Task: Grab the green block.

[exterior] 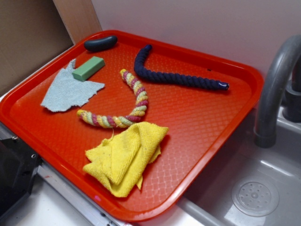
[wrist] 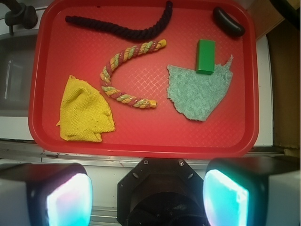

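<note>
- One green block (exterior: pixel 88 68) lies on the red tray (exterior: pixel 214 141), far left, its end resting on the blue-grey cloth (exterior: pixel 68 89).
- The gripper (wrist: pixel 146 193) is wide apart and holds nothing, high above the tray, probably to see everything.

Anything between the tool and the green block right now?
Nothing visible. In the wrist view the open tool sits off the near edge of the red tray. The green block lies exposed, one end on the blue-grey cloth, nothing on top of it.
</note>
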